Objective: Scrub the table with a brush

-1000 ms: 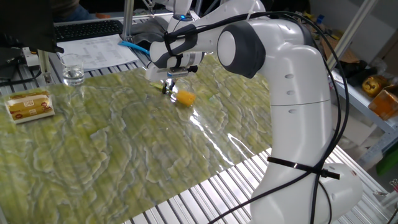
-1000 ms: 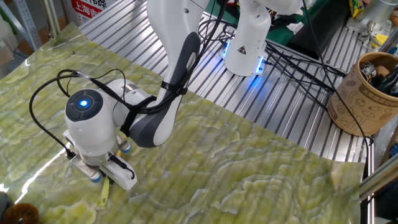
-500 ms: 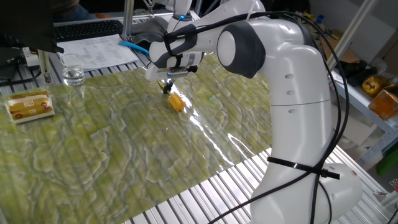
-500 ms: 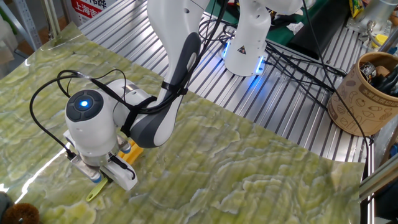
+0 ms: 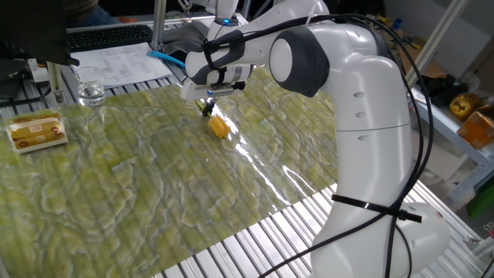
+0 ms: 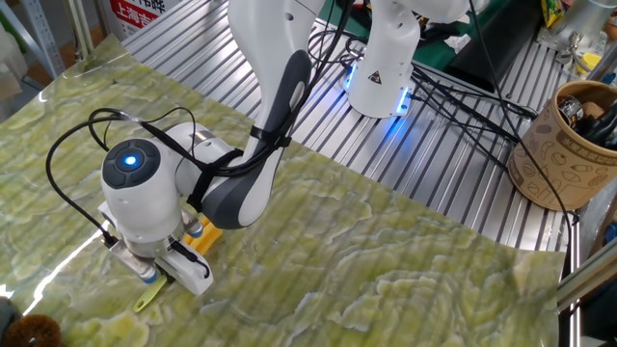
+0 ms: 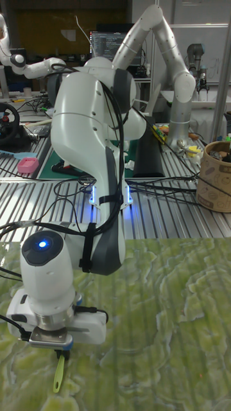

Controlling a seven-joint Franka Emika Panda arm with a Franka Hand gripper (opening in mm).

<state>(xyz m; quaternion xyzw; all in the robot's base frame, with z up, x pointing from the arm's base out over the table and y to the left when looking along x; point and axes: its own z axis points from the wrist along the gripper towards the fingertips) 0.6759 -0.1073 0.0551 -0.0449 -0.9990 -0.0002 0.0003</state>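
The brush lies low over the table (image 5: 154,177), a yellow-green marbled sheet on metal slats. Its orange bristle head (image 5: 219,127) rests on the sheet just right of my gripper (image 5: 208,108). My gripper is just starting to close on the brush's thin handle. In the other fixed view the orange head (image 6: 205,234) shows to the right of the hand. There the pale green handle (image 6: 149,297) sticks out below my gripper (image 6: 161,277), over the table (image 6: 386,270). The tall fixed view shows the handle tip (image 7: 59,376) under the hand; the black fingertips show just above it.
A yellow-labelled packet (image 5: 36,130) lies at the sheet's left end, and a glass (image 5: 90,93) stands behind it. Papers (image 5: 123,62) and a keyboard (image 5: 108,35) lie beyond. A brown patterned cup (image 6: 564,145) and the robot base (image 6: 381,67) stand on the bare slats.
Over the last second the brush swung between my open fingers: the orange head slid left toward the hand and the handle tilted outward. Nothing has moved in the last half second.
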